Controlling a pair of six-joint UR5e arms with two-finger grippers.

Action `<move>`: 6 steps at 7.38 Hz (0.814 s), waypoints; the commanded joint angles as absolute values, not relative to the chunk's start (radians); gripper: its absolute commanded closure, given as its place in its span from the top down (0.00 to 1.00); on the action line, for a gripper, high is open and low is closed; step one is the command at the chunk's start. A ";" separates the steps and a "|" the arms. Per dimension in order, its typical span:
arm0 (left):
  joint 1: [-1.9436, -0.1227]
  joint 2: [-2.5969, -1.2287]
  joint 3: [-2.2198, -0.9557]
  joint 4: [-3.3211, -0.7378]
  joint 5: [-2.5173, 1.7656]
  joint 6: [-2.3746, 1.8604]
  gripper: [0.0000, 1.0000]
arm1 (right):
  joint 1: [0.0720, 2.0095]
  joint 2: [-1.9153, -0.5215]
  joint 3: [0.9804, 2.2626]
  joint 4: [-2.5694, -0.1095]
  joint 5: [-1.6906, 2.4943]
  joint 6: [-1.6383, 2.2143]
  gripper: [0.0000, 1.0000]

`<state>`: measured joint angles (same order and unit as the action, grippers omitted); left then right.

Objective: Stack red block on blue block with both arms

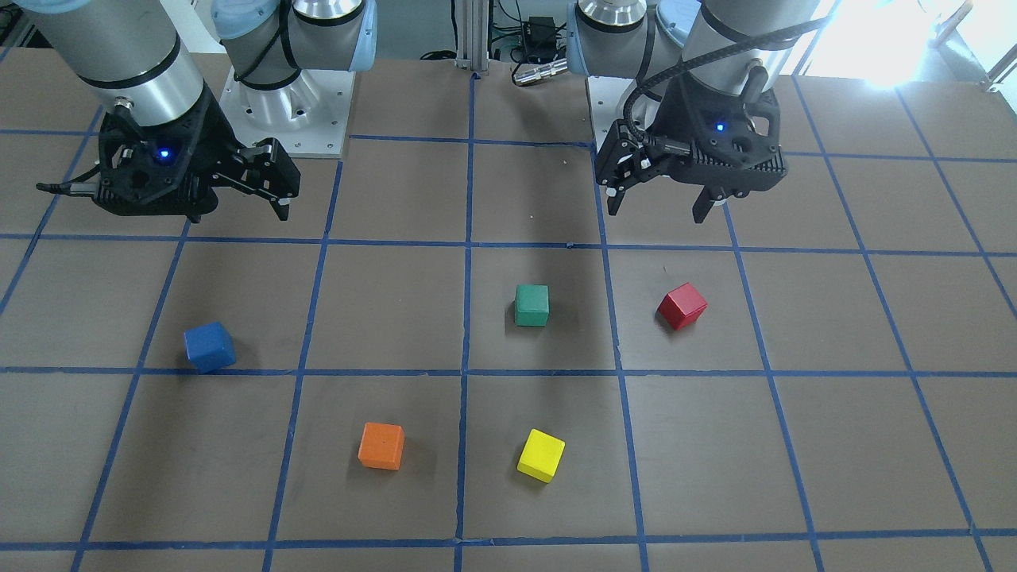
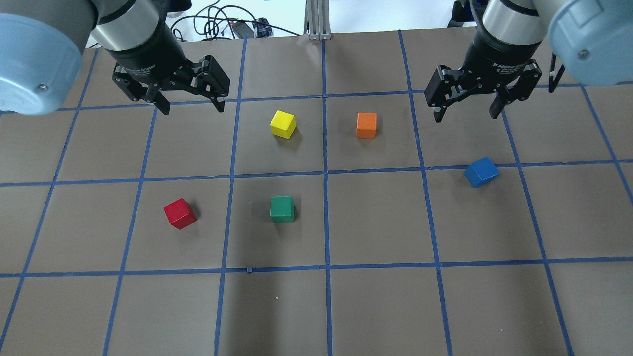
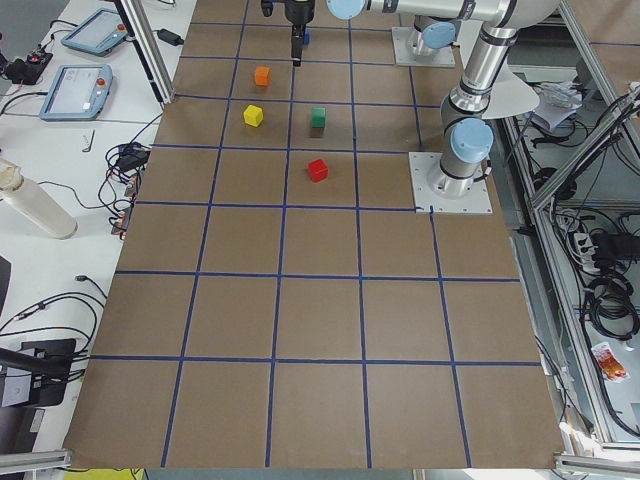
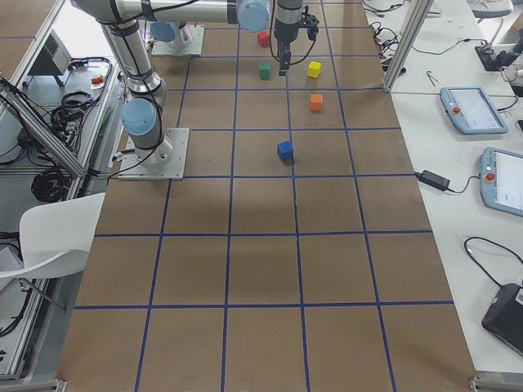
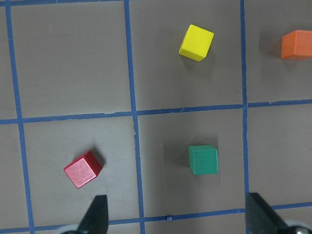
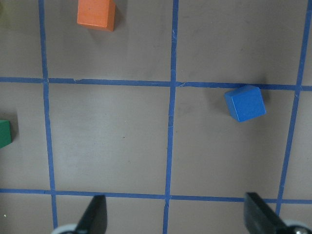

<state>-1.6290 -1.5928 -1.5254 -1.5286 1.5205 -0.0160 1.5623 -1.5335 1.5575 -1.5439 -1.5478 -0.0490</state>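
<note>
Holds left gripper (image 2: pixel 190 106) spread wide and empty above the desk (image 2: pixel 376 222) near the red block (image 2: pixel 180 213), right gripper (image 2: pixel 466 114) likewise near the blue block (image 2: pixel 481 172), presumably for same-side reach.

The left arm (image 2: pixel 129 22) and right arm (image 2: pixel 509 20) comprise silver-grey cylindrical links with screw-fastened light-blue joint caps (image 2: pixel 29 54), terminating in the black left gripper (image 2: pixel 193 106) and right gripper (image 2: pixel 466 116), each with white collar lettering and a blue indicator light (image 1: pixel 721 126).
</note>
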 commanded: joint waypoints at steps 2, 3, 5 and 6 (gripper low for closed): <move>-1.629 -1.598 -1.531 -1.529 1.519 -0.015 1.00 | 1.562 -1.534 1.551 -1.549 -1.546 -0.049 1.00; -1.628 -1.604 -1.534 -1.519 1.519 -0.014 1.00 | 1.562 -1.539 1.551 -1.580 -1.548 -0.043 1.00; -1.629 -1.605 -1.549 -1.522 1.529 -0.008 1.00 | 1.562 -1.549 1.549 -1.583 -1.546 -0.012 1.00; -1.628 -1.598 -1.569 -1.517 1.557 -0.005 1.00 | 1.562 -1.549 1.549 -1.586 -1.546 -0.014 1.00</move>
